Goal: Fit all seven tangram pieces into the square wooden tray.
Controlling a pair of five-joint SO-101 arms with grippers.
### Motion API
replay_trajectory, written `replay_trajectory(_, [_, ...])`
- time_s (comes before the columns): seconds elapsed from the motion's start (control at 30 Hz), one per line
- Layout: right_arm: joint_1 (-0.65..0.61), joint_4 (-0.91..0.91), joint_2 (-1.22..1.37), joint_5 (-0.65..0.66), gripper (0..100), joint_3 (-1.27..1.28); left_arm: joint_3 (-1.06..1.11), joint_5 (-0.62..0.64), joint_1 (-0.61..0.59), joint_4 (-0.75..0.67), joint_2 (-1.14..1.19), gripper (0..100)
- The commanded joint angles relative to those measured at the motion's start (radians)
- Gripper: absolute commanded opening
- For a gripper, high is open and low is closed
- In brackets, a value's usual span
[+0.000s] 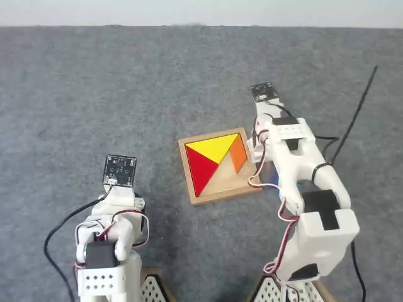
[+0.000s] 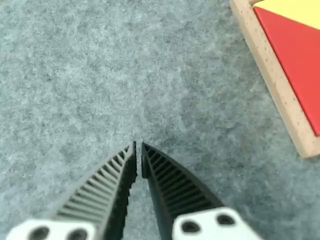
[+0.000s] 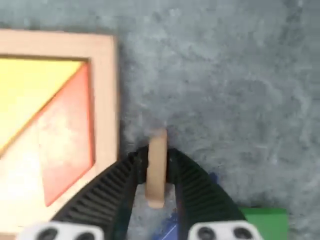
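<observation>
The square wooden tray (image 1: 185, 167) lies mid-table and holds a yellow triangle (image 1: 214, 148), a red triangle (image 1: 200, 168) and a smaller orange parallelogram (image 1: 238, 154). Part of its floor is bare. My right arm (image 1: 296, 163) reaches over the tray's right edge. My right gripper (image 3: 156, 152) is shut on a thin wood-coloured piece (image 3: 157, 172) held on edge over the carpet, just outside the tray rim (image 3: 105, 90). My left gripper (image 2: 138, 146) is shut with nothing in it, low over the carpet, left of the tray corner (image 2: 270, 75).
A green piece (image 3: 265, 220) and a sliver of a blue piece (image 3: 212, 177) lie on the grey carpet behind the right gripper. The left arm (image 1: 113, 220) sits folded at the front left. A black cable (image 1: 356, 113) runs off to the right.
</observation>
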Motion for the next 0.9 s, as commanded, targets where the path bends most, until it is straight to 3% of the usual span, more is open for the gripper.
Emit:
replay_trajectory(0.0, [-0.013,0.021,-0.01,0.002,4.3,-0.035,-0.01,-0.002,0.005,0.003,-0.017,2])
replay_trajectory(0.6, [-0.004,0.153,-0.257,-0.118,0.7,-0.046,-0.01,-0.002,0.005,0.003,-0.017,2])
replay_trajectory(0.87, [-0.206,0.065,-0.232,-0.19,0.7,-0.051,-0.01,-0.002,0.005,0.003,-0.017,2])
